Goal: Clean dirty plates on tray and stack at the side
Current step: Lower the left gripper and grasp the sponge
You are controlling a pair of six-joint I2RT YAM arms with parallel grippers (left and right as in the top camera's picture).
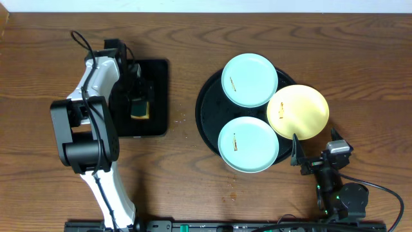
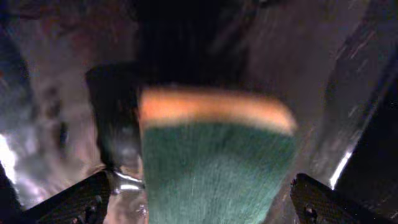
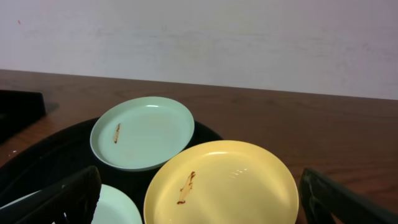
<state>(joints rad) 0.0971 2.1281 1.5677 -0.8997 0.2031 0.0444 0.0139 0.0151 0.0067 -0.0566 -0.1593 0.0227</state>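
Three plates lie on the round black tray [image 1: 205, 109]. One mint plate [image 1: 250, 79] is at the back, another mint plate [image 1: 248, 143] at the front, and a yellow plate [image 1: 297, 112] hangs over the tray's right rim. Each has a small brown smear. In the right wrist view the yellow plate [image 3: 221, 183] lies just ahead, with the far mint plate [image 3: 143, 132] behind it. My right gripper [image 3: 202, 208] is open and empty near the yellow plate's front edge. My left gripper [image 2: 199, 202] is open, its fingers set wide on either side of a green and yellow sponge [image 2: 214, 168].
The sponge [image 1: 141, 111] rests on a small rectangular black tray [image 1: 158, 96] at the left, under my left gripper [image 1: 140, 102]. My right gripper [image 1: 314, 149] is raised at the front right. Brown wood tabletop [image 1: 360, 64] surrounds both trays.
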